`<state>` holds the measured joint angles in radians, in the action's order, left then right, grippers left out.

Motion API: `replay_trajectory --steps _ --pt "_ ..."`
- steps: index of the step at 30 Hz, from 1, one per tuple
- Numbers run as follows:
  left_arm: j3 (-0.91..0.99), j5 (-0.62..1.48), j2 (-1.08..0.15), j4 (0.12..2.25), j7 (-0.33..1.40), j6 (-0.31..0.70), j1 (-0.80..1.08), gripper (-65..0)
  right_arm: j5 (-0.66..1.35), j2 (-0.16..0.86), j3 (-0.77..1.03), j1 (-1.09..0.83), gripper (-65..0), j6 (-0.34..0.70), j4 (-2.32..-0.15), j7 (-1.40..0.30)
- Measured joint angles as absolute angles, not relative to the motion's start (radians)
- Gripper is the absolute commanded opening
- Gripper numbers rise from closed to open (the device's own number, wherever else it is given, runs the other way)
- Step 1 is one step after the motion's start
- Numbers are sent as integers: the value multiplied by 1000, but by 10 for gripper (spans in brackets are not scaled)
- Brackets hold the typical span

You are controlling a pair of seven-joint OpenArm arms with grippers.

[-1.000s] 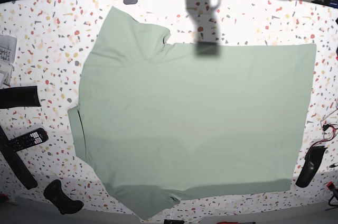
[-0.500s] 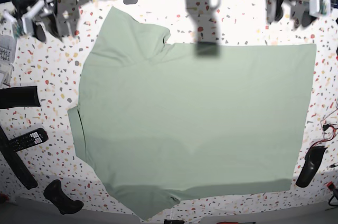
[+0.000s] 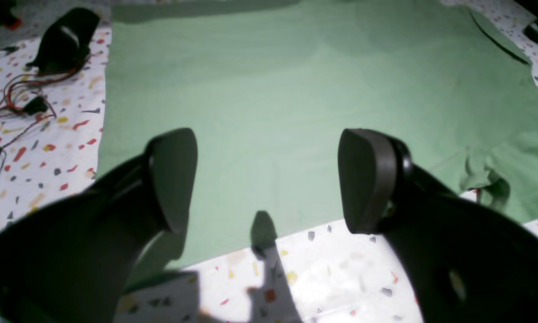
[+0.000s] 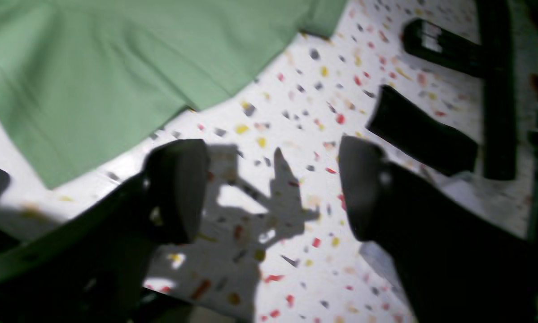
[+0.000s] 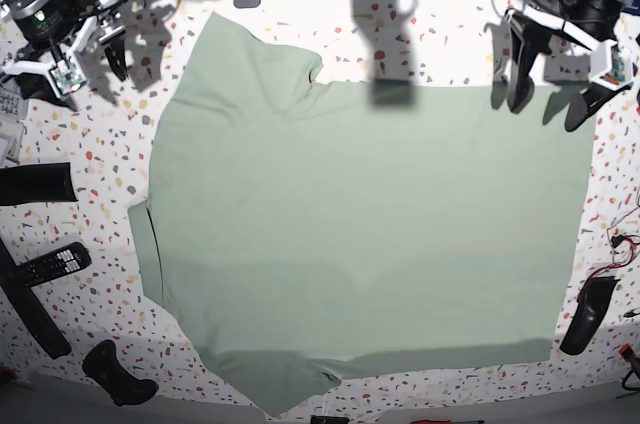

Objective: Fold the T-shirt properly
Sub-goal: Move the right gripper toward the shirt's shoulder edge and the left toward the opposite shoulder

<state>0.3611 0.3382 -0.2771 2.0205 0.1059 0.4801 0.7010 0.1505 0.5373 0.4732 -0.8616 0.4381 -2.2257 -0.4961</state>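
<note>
Arms have come further into the base view than half a second ago: the left gripper (image 5: 548,94) now hangs over the T-shirt's (image 5: 370,234) corner at two o'clock, the right gripper (image 5: 88,52) over bare table (image 5: 110,174) at ten o'clock. The shirt, a soft, plain sage-green cloth, lies spread flat across the middle, unmoved. The left wrist view shows that gripper (image 3: 269,179) with jaws wide and empty above the shirt's straight edge (image 3: 269,89), with red wires (image 3: 22,98) at ten o'clock. The right wrist view, blurred, shows its gripper (image 4: 273,188) gaping over speckled terrazzo beside a shirt edge (image 4: 116,76), a black remote (image 4: 448,45) at one o'clock.
</note>
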Motion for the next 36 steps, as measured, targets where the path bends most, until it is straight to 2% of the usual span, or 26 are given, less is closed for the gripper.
replay_trajectory --steps 5,7,9,12,14,17,19,23,25,27,30,34,36 --pt "359 141 -297 2020 210 488 674 -204 131 538 473 -862 -190 440 -2225 -474" --pt "356 88 -337 2020 212 507 651 -204 78 538 473 -861 -190 507 -2226 -408" --pt "324 -54 -411 2020 211 556 641 -204 -3 538 473 -860 -190 587 -2226 -319" --pt "247 -211 -543 2014 197 560 651 -204 -125 541 473 -860 -191 673 -2226 -244" --pt "197 -327 -619 1982 97 551 646 -204 -163 543 473 -861 -191 689 -2226 -244" --pt "130 -521 -689 1914 -77 455 641 -204 -165 541 473 -862 -191 689 -2226 -244" --pt "96 -627 -705 1847 -80 420 622 -204 -161 540 473 -861 -191 689 -2226 -243" --pt "54 -670 -738 1674 -84 392 563 -204 -161 541 473 -862 -191 689 -2226 -247" --pt "51 -680 -739 1598 -133 314 541 -211 -159 539 473 -862 -191 689 -2226 -245" --pt "51 -682 -733 1533 -134 213 521 -254 -155 541 473 -862 -191 689 -2226 -244" --pt "51 -682 -738 1474 -133 210 509 -330 -122 540 474 -862 -191 689 -2226 -250" --pt "51 -681 -744 1418 -152 209 509 -383 -52 540 473 -862 -191 689 -2226 -248" --pt "52 -682 -744 1396 -180 205 509 -457 -24 540 473 -862 -191 689 -2226 -248"
